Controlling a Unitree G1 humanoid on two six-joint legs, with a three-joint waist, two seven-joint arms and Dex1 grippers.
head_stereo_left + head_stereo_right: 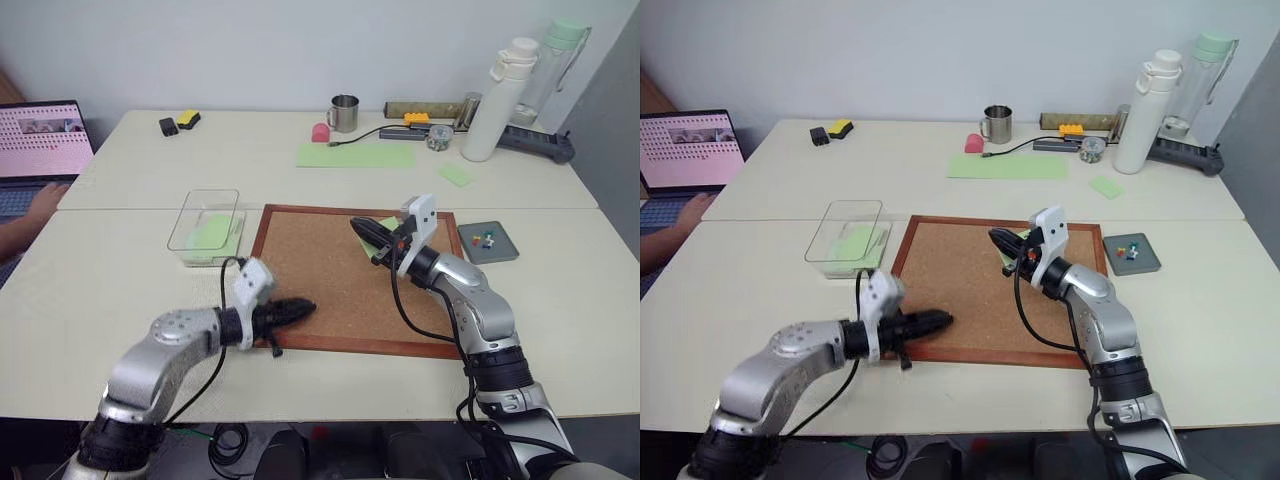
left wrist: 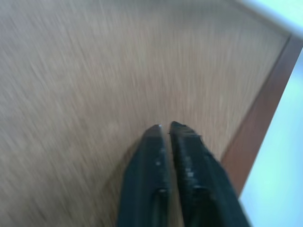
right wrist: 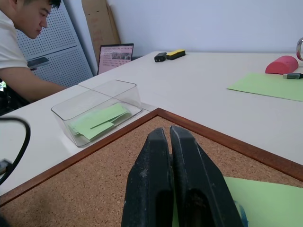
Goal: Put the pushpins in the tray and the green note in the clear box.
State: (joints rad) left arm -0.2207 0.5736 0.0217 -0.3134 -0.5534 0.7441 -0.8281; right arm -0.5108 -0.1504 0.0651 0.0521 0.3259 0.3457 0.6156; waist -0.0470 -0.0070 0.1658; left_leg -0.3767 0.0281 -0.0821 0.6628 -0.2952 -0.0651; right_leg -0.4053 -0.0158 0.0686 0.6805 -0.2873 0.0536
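The right claw [image 1: 362, 229] is pinched tight with a green note between its fingers, hovering over the cork board [image 1: 330, 300] at the board's one o'clock corner. Whether this note bears the scribble I cannot tell. It is held up off the board, with no long axis to speak of. As thin, limp, light paper it should be held by an edge. The left claw [image 1: 305, 307] is nearly closed, empty, at the board's seven o'clock. The clear box [image 1: 192, 246] sits at ten o'clock already holding green paper; the tray [image 1: 500, 247] with pushpins [image 1: 485, 239] lies at three o'clock.

The table [image 1: 120, 290] bears a cork board [image 1: 330, 290], the clear box [image 1: 205, 228] and the tray [image 1: 487, 242].
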